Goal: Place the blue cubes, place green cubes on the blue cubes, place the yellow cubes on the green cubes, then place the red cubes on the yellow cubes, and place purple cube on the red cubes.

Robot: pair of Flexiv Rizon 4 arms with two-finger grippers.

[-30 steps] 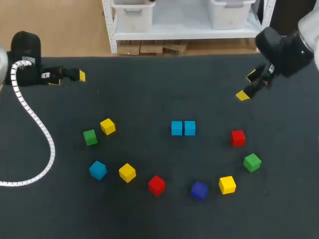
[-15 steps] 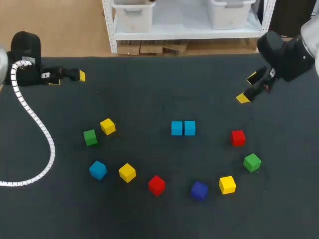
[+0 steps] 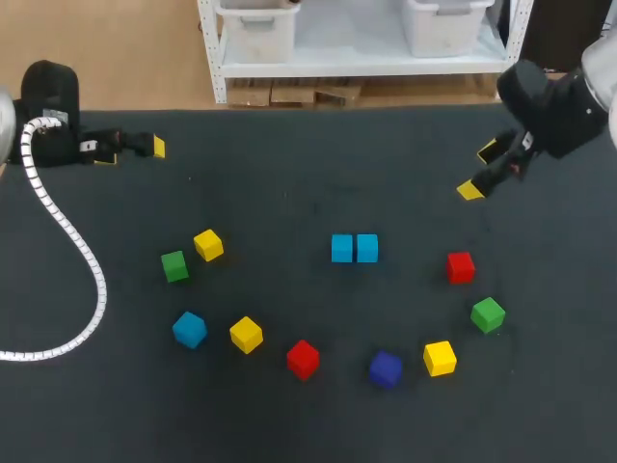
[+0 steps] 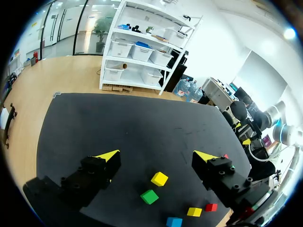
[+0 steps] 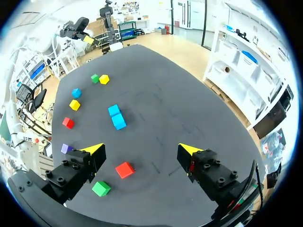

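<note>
Two blue cubes (image 3: 355, 248) (image 5: 116, 117) sit side by side mid-table. A third blue cube (image 3: 189, 329) lies at the front left with a green cube (image 3: 174, 265) and yellow cubes (image 3: 207, 244) (image 3: 246, 335). Red cubes (image 3: 303, 359) (image 3: 461, 267), a purple cube (image 3: 386, 368), a yellow cube (image 3: 440, 358) and a green cube (image 3: 488, 314) curve along the front right. My left gripper (image 3: 135, 151) (image 4: 156, 156) hovers open at the far left. My right gripper (image 3: 479, 169) (image 5: 141, 149) stands open above the far right, behind the red cube (image 5: 125, 169). Neither holds anything.
A white ribbed cable (image 3: 67, 236) from my left arm loops over the left part of the black table (image 3: 289, 164). Open table surface lies between the blue pair and the far edge.
My right arm has barely moved. The left arm and all cubes are where they were.
</note>
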